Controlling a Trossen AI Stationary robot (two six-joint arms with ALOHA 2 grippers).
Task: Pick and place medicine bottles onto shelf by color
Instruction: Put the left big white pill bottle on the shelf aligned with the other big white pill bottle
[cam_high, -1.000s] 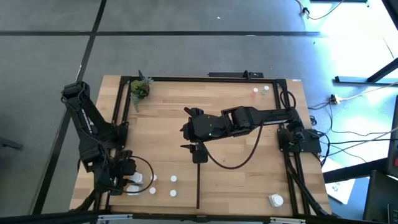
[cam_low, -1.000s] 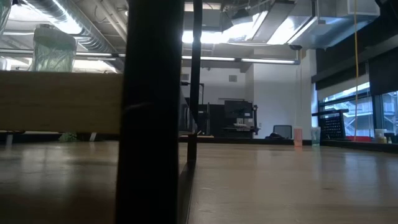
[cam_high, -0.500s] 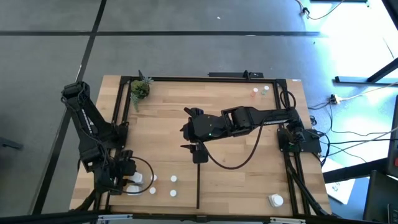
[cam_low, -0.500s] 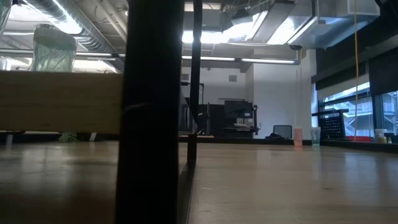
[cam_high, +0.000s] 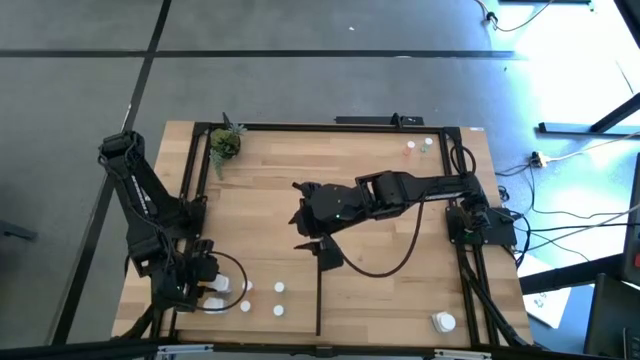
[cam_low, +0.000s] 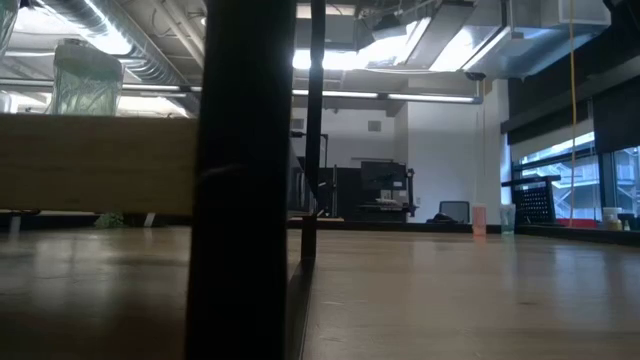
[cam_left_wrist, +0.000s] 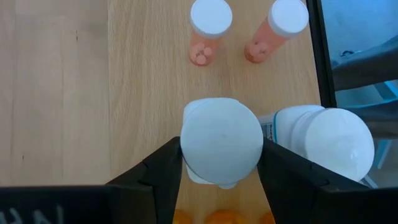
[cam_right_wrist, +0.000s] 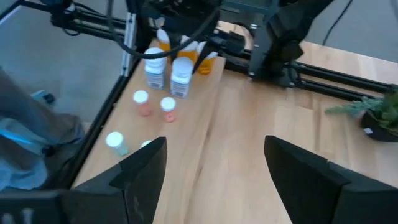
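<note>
The shelf (cam_high: 380, 270) is a light-wood board with black rails and a thin black divider strip (cam_high: 318, 295). My left gripper (cam_left_wrist: 221, 180) is at the near left corner (cam_high: 207, 285), shut on a white-capped white bottle (cam_left_wrist: 221, 140). A second white bottle (cam_left_wrist: 336, 146) stands right beside it. Two small orange bottles (cam_left_wrist: 210, 28) (cam_left_wrist: 283, 25) stand farther on. My right gripper (cam_high: 300, 215) hangs open above the middle of the board, its fingers (cam_right_wrist: 146, 168) with nothing between them. My left gripper pinches the white bottle at its cap (cam_left_wrist: 186, 146) between its two fingers, one on each side. The fingers come steeply from above. The bottle is upright. Its base is hidden under the cap, so whether it is on the board I cannot tell.
More white-capped bottles stand near the left corner (cam_high: 278, 288) (cam_high: 278, 310). One bottle (cam_high: 443, 322) is at the near right and two small ones (cam_high: 410, 150) at the far right. A green potted plant (cam_high: 225, 145) is at the far left. A black post (cam_low: 245, 180) blocks the low view.
My right gripper has turned a little at the wrist while staying above the middle of the board, still open. My left gripper and its bottle have kept still.
</note>
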